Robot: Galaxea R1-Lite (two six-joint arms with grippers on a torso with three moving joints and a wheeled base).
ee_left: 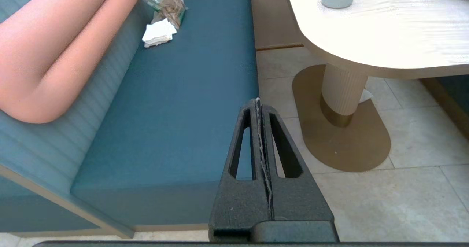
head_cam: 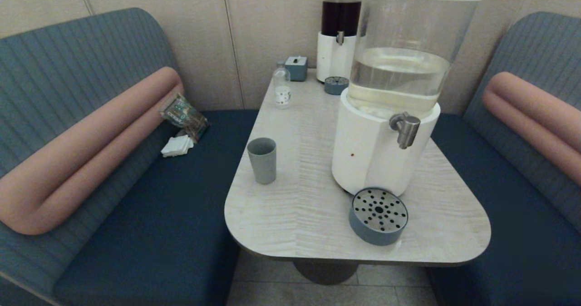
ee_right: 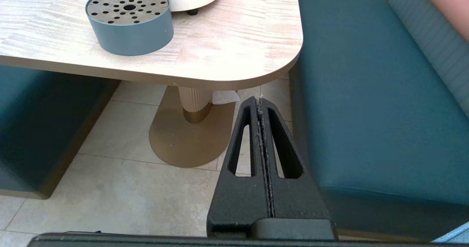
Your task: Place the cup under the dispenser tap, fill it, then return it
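On the left half of the pale wooden worktop, the cup stands upright and alone, well apart from the dispenser tap. That tap juts from the white base of the large dispenser, whose clear tank holds pale liquid, at the right of the worktop. A round grey-blue drip tray with a perforated metal top sits just in front of the dispenser base, near the worktop's near edge (not directly beneath the tap, but a little to its left). At the far end stand a dark-liquid dispenser, a second drip tray, a small grey box and a clear bottle with a white label.

Both arms hang low, off the worktop. The left tool hovers over the floor beside the blue bench seat, its fingers pressed together and holding nothing. The right tool hovers below the worktop's near right corner, likewise closed and empty.
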